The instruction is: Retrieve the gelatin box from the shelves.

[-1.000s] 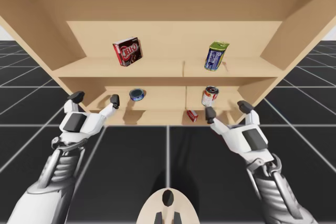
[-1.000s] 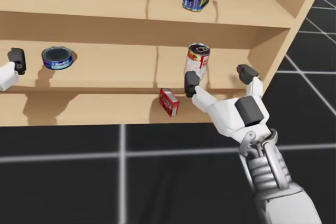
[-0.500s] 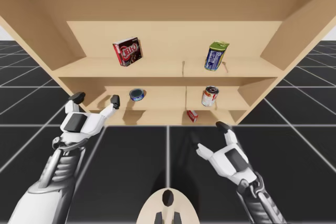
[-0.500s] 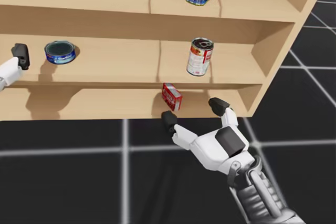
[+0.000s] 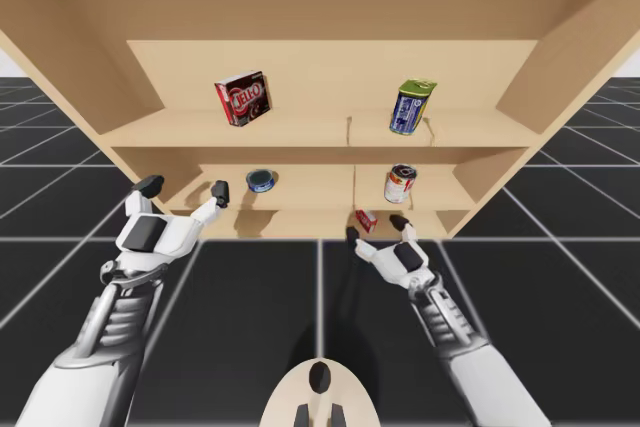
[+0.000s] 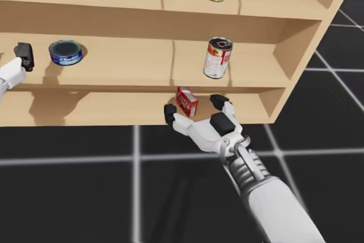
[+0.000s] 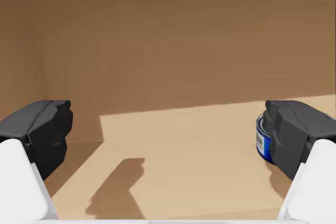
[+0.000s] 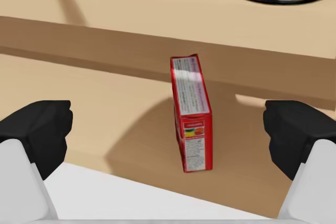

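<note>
Approach step: right gripper (image 5: 375, 229), jaws wide, is lined up on the small red box (image 8: 191, 114) standing upright on the lowest shelf (image 8: 94, 108), not touching; next, advance to straddle it, then close.

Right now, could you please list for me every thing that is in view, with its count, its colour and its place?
wooden shelf unit: one, light brown, across the scene, three levels
large red cardboard box: one, red, top shelf, left part
tall blue can with a yellow-green lid: one, top shelf, right part
flat round blue tin: one, blue, middle shelf, left part
red-and-white metal can: one, middle shelf, right part, upright
small red cardboard box: one, red, bottom shelf, standing on edge
left arm: one, white; left jaws black, open, at the middle shelf, tin beside them
right arm: one, white; right jaws black, open, either side of the small red box, not touching
</note>
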Controlling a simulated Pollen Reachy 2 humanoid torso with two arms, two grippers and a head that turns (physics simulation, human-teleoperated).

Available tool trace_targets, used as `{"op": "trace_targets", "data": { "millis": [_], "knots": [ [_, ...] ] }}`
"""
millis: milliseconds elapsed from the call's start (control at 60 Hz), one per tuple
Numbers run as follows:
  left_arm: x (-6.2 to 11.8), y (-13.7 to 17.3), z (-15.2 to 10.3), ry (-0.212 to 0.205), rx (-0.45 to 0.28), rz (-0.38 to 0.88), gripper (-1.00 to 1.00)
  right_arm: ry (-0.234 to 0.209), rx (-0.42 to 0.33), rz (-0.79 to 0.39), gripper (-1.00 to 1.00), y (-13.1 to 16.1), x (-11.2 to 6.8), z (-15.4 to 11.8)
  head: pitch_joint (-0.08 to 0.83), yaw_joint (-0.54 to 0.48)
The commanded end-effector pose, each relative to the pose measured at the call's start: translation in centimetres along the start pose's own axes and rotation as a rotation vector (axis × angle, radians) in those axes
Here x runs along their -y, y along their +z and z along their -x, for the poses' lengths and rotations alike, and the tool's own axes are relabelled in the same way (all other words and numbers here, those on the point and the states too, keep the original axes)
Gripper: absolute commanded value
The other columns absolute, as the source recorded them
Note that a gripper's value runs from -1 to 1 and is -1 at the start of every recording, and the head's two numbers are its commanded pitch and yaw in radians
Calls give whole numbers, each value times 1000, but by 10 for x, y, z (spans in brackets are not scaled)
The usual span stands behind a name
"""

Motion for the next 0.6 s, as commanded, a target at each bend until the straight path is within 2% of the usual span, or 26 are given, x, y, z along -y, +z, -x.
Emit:
{"op": "trace_targets", "data": {
  "millis": [17,183,317,383,433,450,467,483,500,517,533,583,600],
  "knots": [
    [0,0,0,1,0,3,-1000,-20,-33,4,-1000,-32,-7,9,623,-177],
    [1,0,0,0,0,4,-1000,-21,-83,17,-1000,-51,-2,20,624,-183],
    [1,0,0,1,1,5,-1000,3,-89,14,-1000,-60,-2,22,625,-184],
    [1,0,0,1,1,6,-1000,-1,-109,10,-1000,-64,-1,24,625,-186],
    [1,0,0,1,1,6,-1000,16,-125,-4,-1000,-67,0,26,625,-186],
    [1,0,0,1,1,6,-1000,18,-123,3,-905,-66,-1,26,625,-186],
    [1,0,0,1,1,6,-1000,20,-125,-1,-707,-67,-1,27,625,-186],
    [1,0,0,1,1,6,-1000,23,-124,4,-658,-67,-1,27,625,-186],
    [1,0,0,2,1,6,-1000,35,-127,9,-293,-68,-1,28,625,-186],
    [1,0,0,2,1,6,-1000,35,-128,10,372,-68,-1,28,625,-186],
    [1,0,0,3,1,6,-1000,33,-130,10,564,-68,-1,29,625,-186],
    [1,0,0,3,1,7,-1000,31,-143,14,973,-69,0,31,626,-187],
    [1,0,0,3,1,7,-1000,33,-143,15,990,-69,0,31,626,-187]
  ]
}}
